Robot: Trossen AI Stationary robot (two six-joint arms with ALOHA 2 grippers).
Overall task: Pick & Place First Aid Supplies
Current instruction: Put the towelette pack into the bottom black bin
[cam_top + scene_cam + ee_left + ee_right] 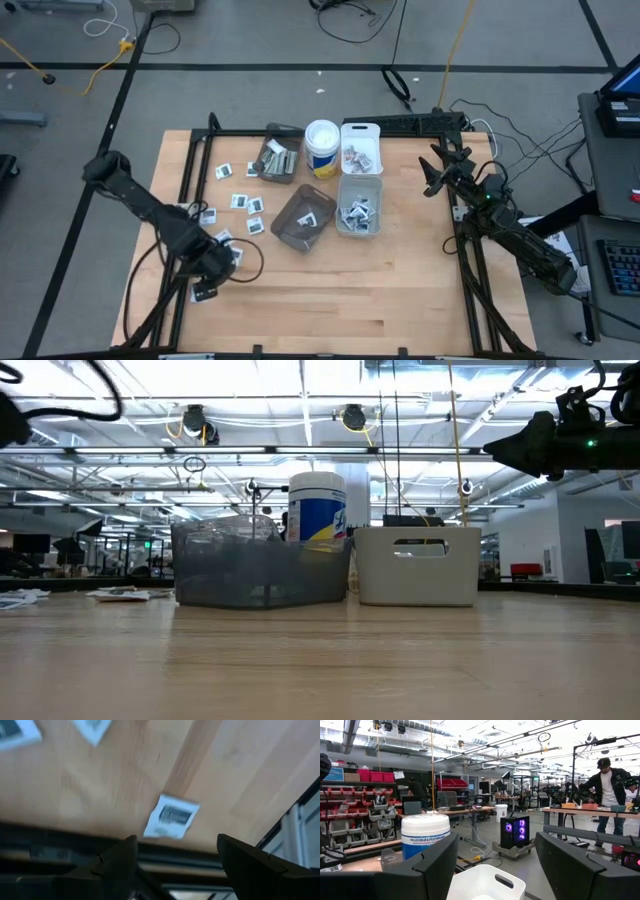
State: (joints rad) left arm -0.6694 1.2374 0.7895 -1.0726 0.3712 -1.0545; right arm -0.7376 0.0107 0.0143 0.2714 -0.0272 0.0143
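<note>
Down at the near-left part of the pale wooden counter (330,280), the left claw (222,262) hangs low with its two dark fingers (117,865) spread wide and nothing between them. Just beyond those fingers in the left wrist view lies one small flat white square packet with dark print (171,816), resting flat on the wood, slightly skewed, its edges a touch crinkled. More of the same first aid packets (240,201) are scattered across the left side of the counter, white squares with dark centres, lying apart from one another between the left arm and the bins. A smoky grey plastic bin (303,218) sits tilted near the middle with a packet inside, a second smoky bin (277,160) behind it holds pale strips, and two white rectangular plastic bins (360,188) stand end to end beside them, both with packets heaped in. A white cylindrical tub with a blue and yellow label (321,148) stands upright between the rear bins. Over on the right, the right claw (437,168) waits raised above the counter's right edge, its fingers spread and empty.
</note>
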